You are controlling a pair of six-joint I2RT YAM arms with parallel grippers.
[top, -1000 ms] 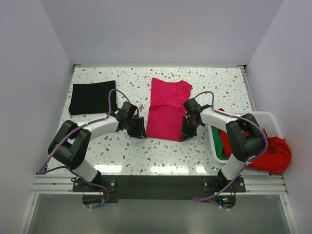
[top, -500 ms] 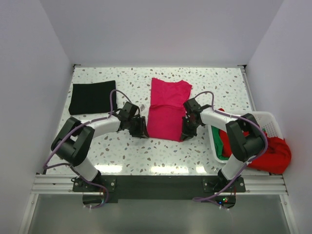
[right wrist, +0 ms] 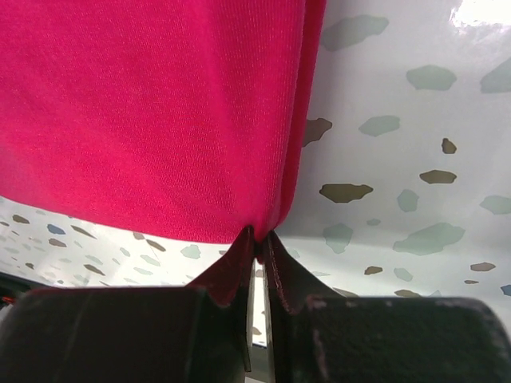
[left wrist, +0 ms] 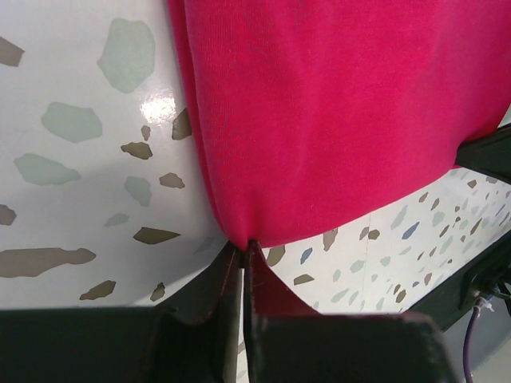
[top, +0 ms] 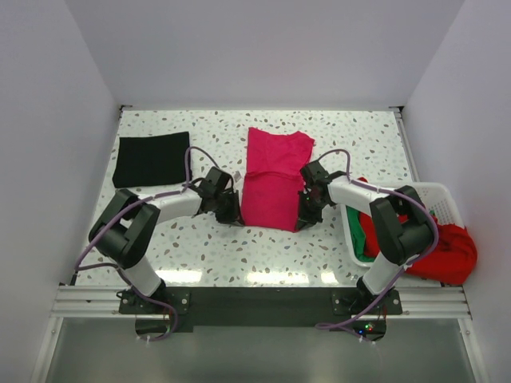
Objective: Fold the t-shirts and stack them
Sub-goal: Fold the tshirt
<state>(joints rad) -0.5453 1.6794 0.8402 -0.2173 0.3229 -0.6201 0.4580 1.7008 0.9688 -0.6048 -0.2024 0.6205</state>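
Observation:
The magenta-pink t-shirt [top: 275, 179] lies folded lengthwise in the middle of the table. My left gripper [top: 235, 218] is shut on its near left corner [left wrist: 239, 231]. My right gripper [top: 302, 222] is shut on its near right corner [right wrist: 259, 227]. Both corners are pinched at table level. The black t-shirt [top: 152, 159] lies folded flat at the far left. Red cloth [top: 451, 251] and green cloth [top: 366, 239] are in and over the basket at the right.
A white plastic lattice basket [top: 444, 198] stands at the table's right edge, beside my right arm. The terrazzo table [top: 239, 255] is walled on three sides. A metal rail runs along the near edge.
My left gripper has slid right along the table to the shirt's near left corner and closed on it. The right gripper has stayed in place on its corner.

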